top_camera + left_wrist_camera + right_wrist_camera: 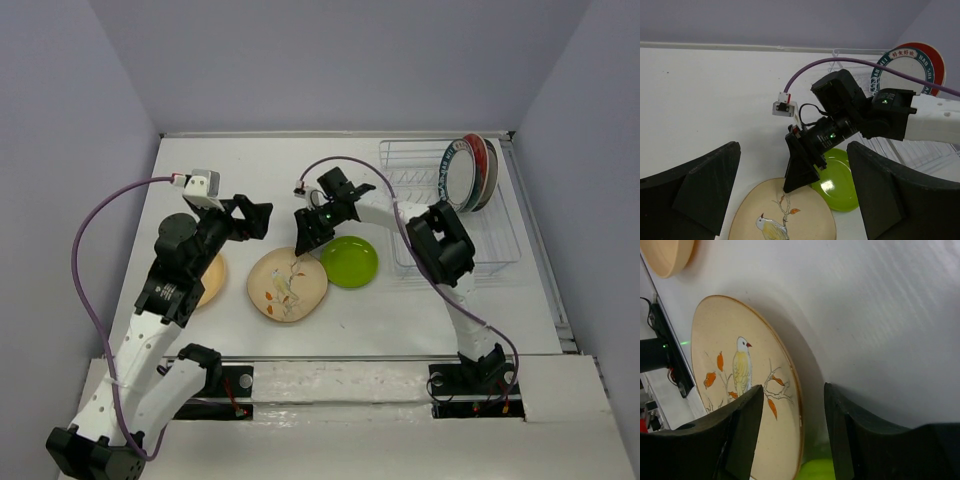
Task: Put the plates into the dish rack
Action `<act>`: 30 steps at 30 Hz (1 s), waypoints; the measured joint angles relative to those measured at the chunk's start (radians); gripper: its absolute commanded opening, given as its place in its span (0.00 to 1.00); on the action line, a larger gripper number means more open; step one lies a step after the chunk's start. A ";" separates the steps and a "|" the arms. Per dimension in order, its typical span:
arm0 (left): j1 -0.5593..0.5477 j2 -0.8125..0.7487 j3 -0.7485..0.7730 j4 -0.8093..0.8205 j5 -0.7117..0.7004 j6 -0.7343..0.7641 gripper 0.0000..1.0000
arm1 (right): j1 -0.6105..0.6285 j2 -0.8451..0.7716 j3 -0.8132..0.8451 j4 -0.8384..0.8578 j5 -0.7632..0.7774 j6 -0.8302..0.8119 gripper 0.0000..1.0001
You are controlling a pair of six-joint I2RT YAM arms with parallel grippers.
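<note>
One wire dish rack [405, 165] holds three upright plates [462, 175]. Three more lie flat on the table [400, 310]: bird plate [285, 288], lime green plate [352, 262], tan-orange plate [213, 282]. Left gripper [255, 218] gapes empty; right gripper [305, 238] has its jaws apart astride the bird plate's rim.

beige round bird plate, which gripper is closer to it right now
Right. The right gripper straddles the far rim of the beige round bird plate with open fingers. The left gripper hovers open past that rim, off to the left, clear of it.
</note>
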 measured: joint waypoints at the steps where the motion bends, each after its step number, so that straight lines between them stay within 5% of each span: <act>1: 0.000 -0.002 0.000 0.000 0.000 0.000 0.99 | 0.010 0.007 0.000 -0.006 0.000 0.002 0.53; 9: 0.000 -0.013 0.000 0.000 0.005 0.000 0.99 | 0.070 0.032 0.025 -0.026 -0.013 -0.006 0.45; 16: 0.000 -0.031 0.000 0.000 0.005 0.000 0.99 | 0.076 0.066 0.050 -0.039 -0.032 -0.009 0.07; 24: 0.000 -0.048 0.000 0.000 0.004 0.000 0.99 | 0.086 0.082 0.123 -0.073 -0.072 0.027 0.07; 30: 0.000 -0.058 0.000 0.000 0.005 -0.001 0.99 | 0.092 0.002 0.152 -0.063 0.071 0.043 0.07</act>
